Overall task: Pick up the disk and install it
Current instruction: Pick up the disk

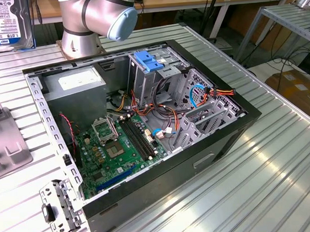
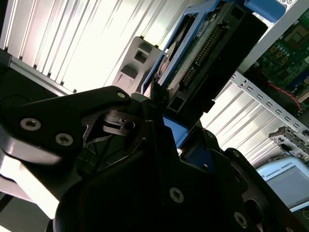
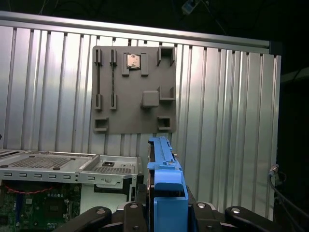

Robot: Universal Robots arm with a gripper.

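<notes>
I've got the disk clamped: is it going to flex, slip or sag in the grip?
Probably rigid: the disk stands straight out of the gripper with no sag. Its smooth blue plastic rails might slip in the clamp. The exposed connector edge looks knock-sensitive, so it is likely fragile.

An open computer case (image 1: 163, 192) lies on the ribbed desk (image 1: 266, 183), its green motherboard (image 1: 115, 153) and grey power supply (image 1: 74, 88) exposed; the arm's base (image 1: 91, 21) stands beyond it, the disk (image 1: 7, 25) at the exterior view's upper left
</notes>
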